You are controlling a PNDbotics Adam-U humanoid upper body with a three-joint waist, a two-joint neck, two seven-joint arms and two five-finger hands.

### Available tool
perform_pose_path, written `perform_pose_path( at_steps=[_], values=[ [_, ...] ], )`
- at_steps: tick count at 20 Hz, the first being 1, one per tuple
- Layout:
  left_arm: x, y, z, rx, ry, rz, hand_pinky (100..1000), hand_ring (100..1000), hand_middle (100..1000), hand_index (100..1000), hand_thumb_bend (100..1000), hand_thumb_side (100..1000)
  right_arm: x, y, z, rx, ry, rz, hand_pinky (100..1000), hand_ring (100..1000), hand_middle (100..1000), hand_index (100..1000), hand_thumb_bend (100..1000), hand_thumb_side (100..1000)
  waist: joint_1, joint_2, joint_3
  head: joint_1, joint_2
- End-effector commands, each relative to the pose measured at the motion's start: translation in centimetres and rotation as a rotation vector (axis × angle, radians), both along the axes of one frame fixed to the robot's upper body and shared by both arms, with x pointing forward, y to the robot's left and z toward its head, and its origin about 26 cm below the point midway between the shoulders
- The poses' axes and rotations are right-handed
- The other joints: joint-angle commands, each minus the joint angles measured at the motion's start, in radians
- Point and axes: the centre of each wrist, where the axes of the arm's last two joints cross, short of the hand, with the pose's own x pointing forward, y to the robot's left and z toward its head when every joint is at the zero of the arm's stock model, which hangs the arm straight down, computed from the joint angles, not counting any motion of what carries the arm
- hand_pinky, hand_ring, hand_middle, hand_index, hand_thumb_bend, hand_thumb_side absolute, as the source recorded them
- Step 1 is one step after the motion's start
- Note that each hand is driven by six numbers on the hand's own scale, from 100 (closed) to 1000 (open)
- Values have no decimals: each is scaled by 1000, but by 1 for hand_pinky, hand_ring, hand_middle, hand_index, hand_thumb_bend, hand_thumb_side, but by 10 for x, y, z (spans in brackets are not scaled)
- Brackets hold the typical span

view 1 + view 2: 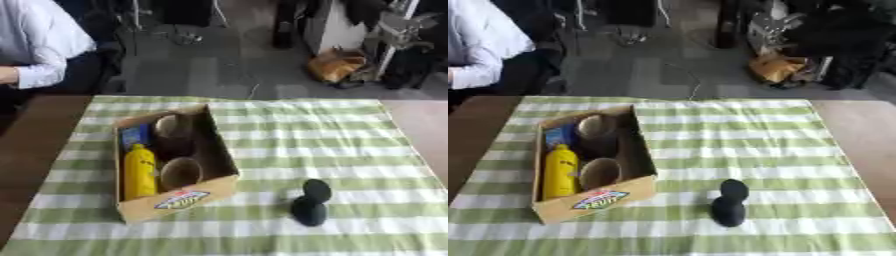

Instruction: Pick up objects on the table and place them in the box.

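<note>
Still, black object (311,202) beside box (178,202).

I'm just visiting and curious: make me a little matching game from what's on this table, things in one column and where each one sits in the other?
Things:
1. yellow bottle
2. black dumbbell
3. blue packet
4. brown cup

Places:
A. on the checked cloth, right of the box
B. in the box, far left corner
C. in the box, along the left wall
D. in the box, near end, right of the bottle

Pairs: 1-C, 2-A, 3-B, 4-D. The cardboard box stands on the cloth's left side.
</note>
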Motion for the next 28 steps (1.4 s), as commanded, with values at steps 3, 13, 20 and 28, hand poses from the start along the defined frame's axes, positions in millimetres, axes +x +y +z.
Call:
perform_pose_path(
  at_steps=[3, 13, 20, 28],
  values=[
    [-3, 0, 10, 36, -17, -7, 890, 967, 992, 1000, 100, 1000, 36, 21, -4, -112, 143, -27, 603, 817, 882, 921, 112, 1000, 5, -22, 7, -10, 12],
    [-1, -4, 12, 32, -15, -34, 890, 967, 991, 1000, 100, 1000, 109, 58, -41, -154, 417, -91, 460, 773, 880, 956, 307, 1000, 10, -31, 24, -22, 24],
    [-1, -6, 12, 24, -16, -42, 891, 967, 990, 1000, 100, 1000, 132, 87, -71, -153, 419, -166, 586, 884, 923, 955, 170, 1000, 15, -32, 25, -35, 13],
    [-1, -6, 11, 21, -8, -46, 890, 967, 990, 1000, 100, 1000, 134, 113, -113, -135, 375, -230, 569, 871, 916, 950, 175, 1000, 24, -30, 29, -49, -5]
  ],
)
